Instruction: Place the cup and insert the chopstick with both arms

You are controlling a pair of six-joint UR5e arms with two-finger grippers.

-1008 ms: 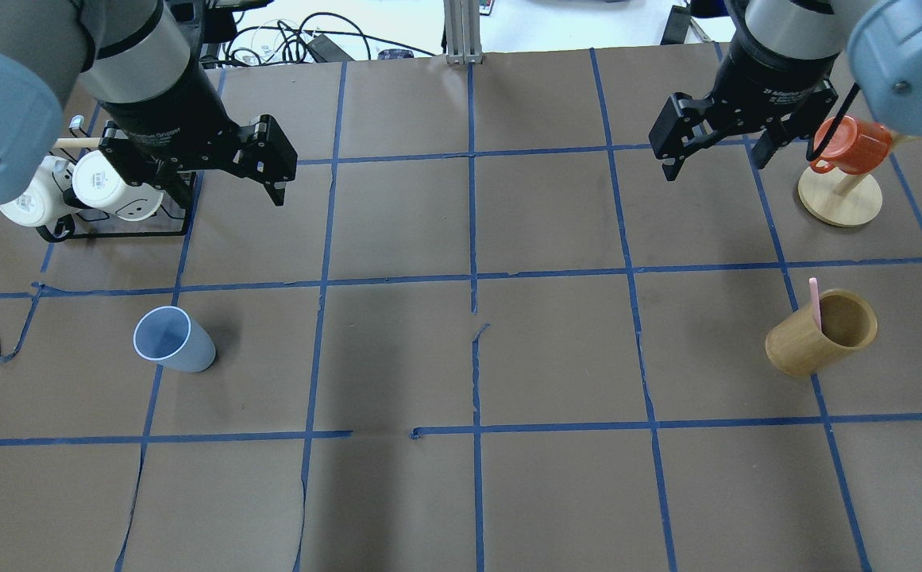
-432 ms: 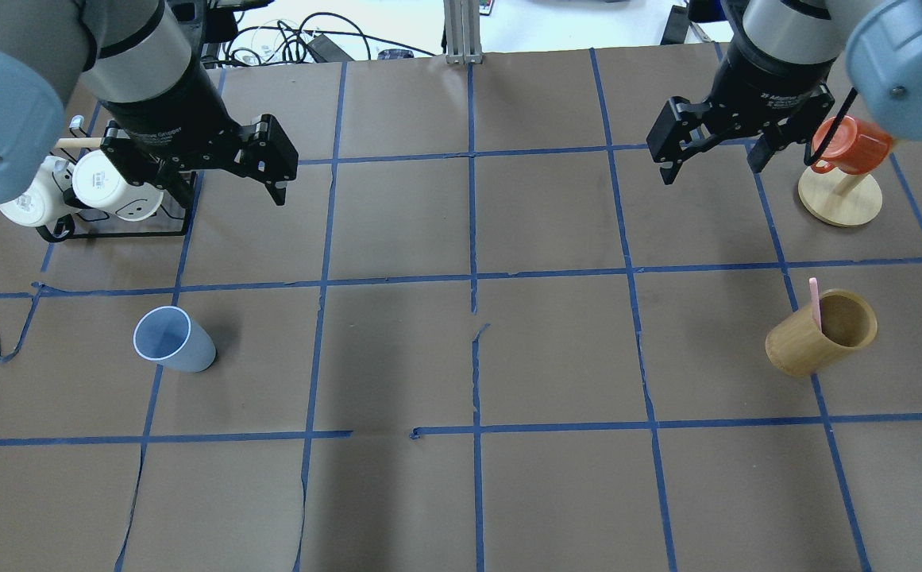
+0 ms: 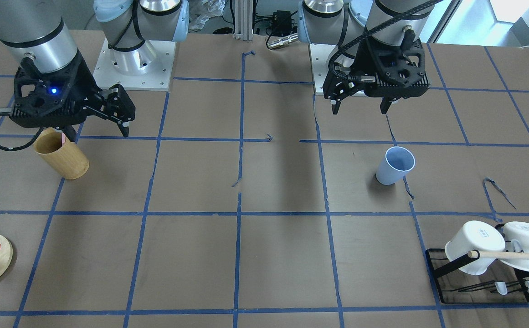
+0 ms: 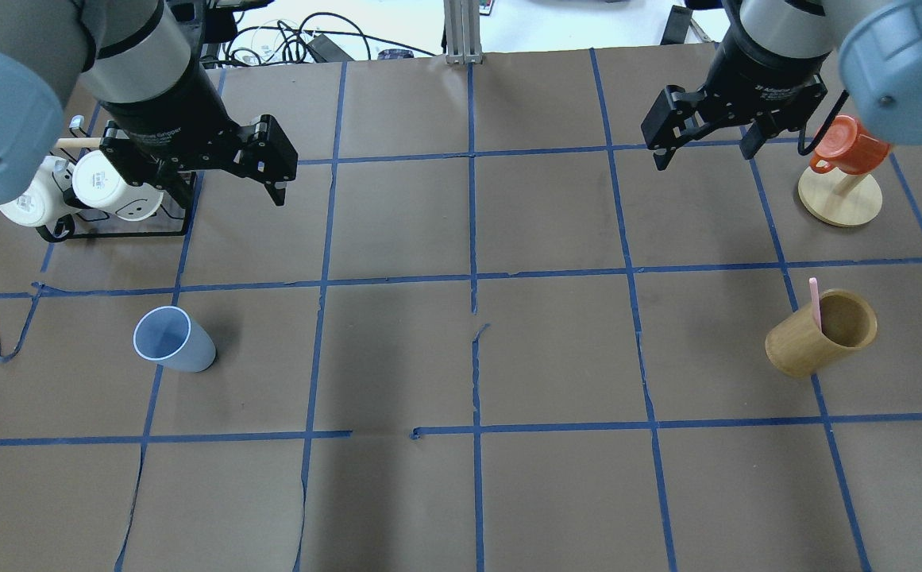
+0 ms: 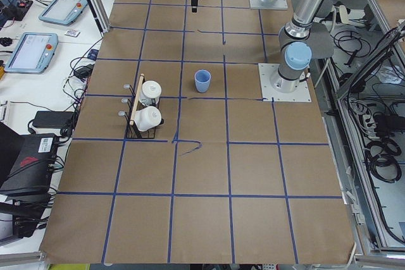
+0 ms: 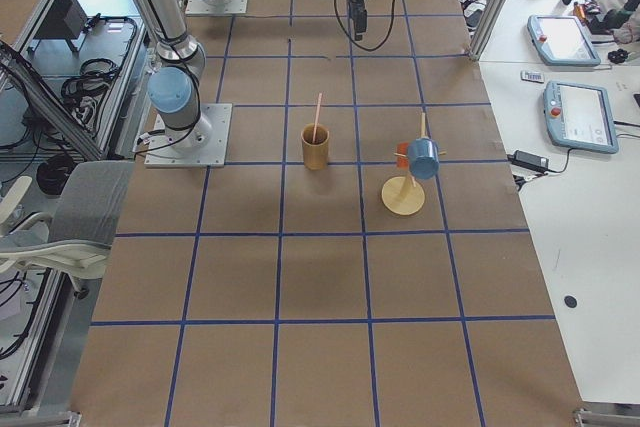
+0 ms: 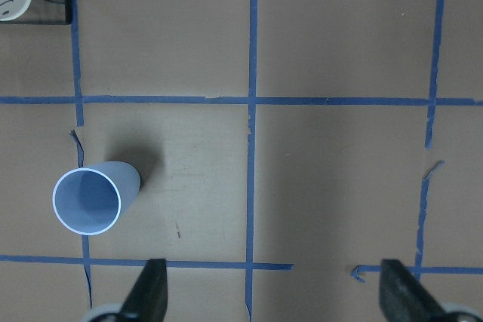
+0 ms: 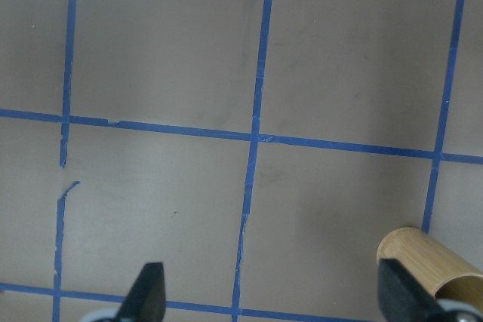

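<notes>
The pale blue cup (image 4: 173, 340) stands upright and empty on the table's left half; it also shows in the front view (image 3: 395, 165) and the left wrist view (image 7: 94, 197). One pink chopstick (image 4: 815, 303) stands in the tan bamboo cylinder (image 4: 814, 338) on the right half. My left gripper (image 4: 226, 179) is open and empty, hovering high beyond the cup, near the mug rack. My right gripper (image 4: 703, 155) is open and empty, hovering high beyond and to the left of the bamboo cylinder (image 8: 426, 258).
A black rack with white mugs (image 4: 111, 191) and a wooden dowel (image 3: 510, 256) stands at the far left. An orange mug (image 4: 846, 147) hangs on a wooden stand (image 4: 840, 199) at the far right. Blue tape lines grid the brown table.
My right gripper has barely moved, staying open. The left gripper, cup and chopstick have not moved.
</notes>
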